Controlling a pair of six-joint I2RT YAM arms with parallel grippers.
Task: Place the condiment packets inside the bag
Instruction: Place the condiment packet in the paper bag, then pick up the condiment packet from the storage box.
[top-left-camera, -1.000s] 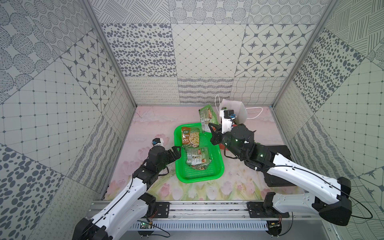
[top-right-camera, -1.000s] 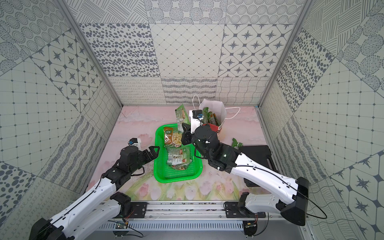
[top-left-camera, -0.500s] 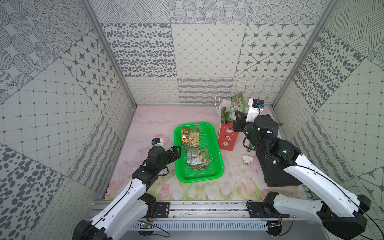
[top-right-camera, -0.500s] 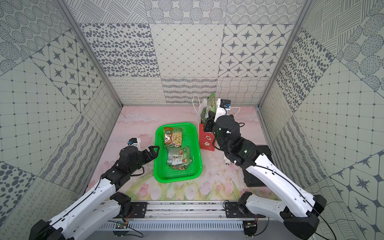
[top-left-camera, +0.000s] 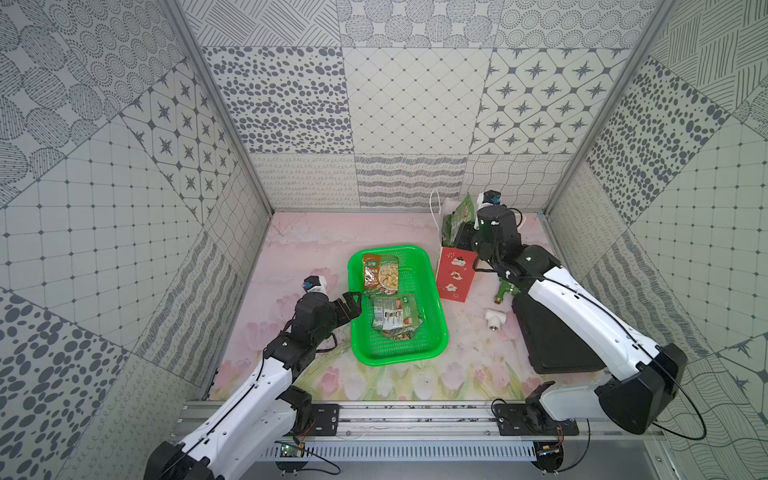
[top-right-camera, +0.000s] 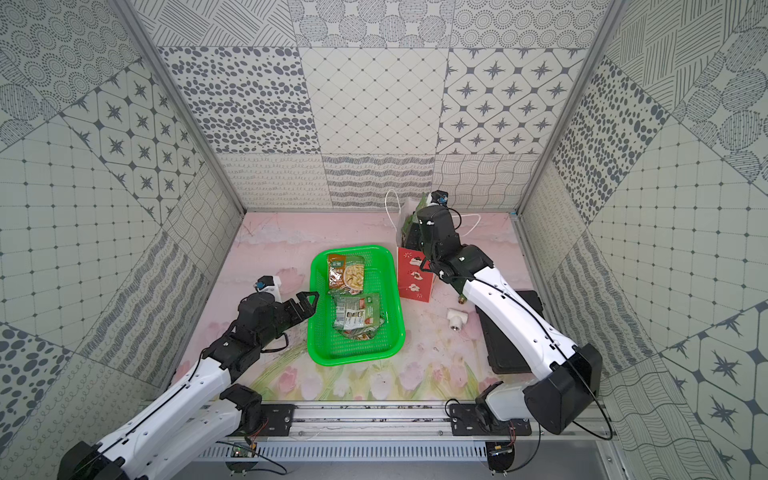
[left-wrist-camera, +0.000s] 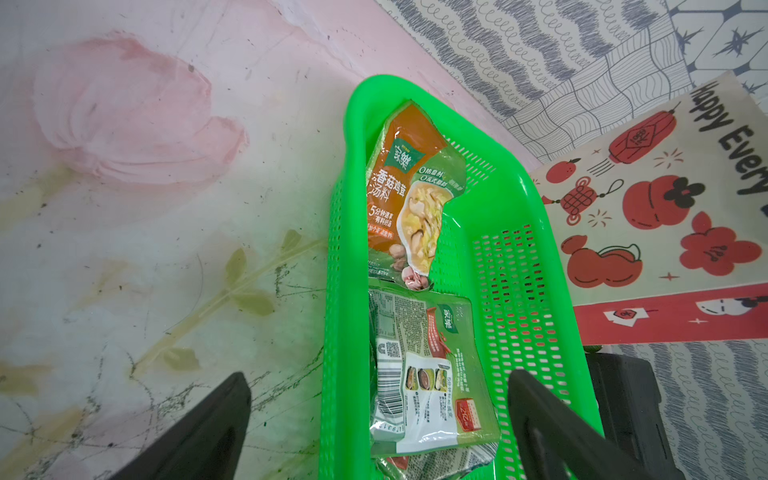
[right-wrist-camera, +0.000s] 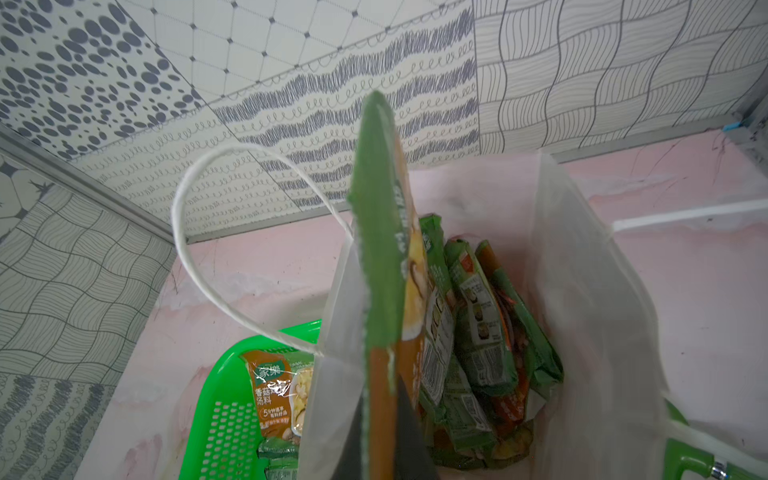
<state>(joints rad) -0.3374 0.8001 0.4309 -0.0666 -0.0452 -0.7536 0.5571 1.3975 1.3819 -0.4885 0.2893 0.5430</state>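
Packets (right-wrist-camera: 482, 328) inside bag (right-wrist-camera: 590, 291), right-wrist view.

- In both top views the light is bright, soft and even; only faint shadows lie under the basket (top-left-camera: 399, 358) and the right arm (top-left-camera: 582, 316).
- Those views are sharp throughout, though the wide lens splays the wall posts (top-left-camera: 227, 124) outward toward the corners.
- In the left wrist view the floor (left-wrist-camera: 124, 208) looks washed out, the basket glows oversaturated, sheen glints on the packets (left-wrist-camera: 432, 395), and the left gripper's fingers (left-wrist-camera: 199, 432) are dark and soft.
- The right wrist view is dimmer: the held packet (right-wrist-camera: 382, 249), close to the lens, is blurred, and the inside of the bag (right-wrist-camera: 590, 291) is shaded.
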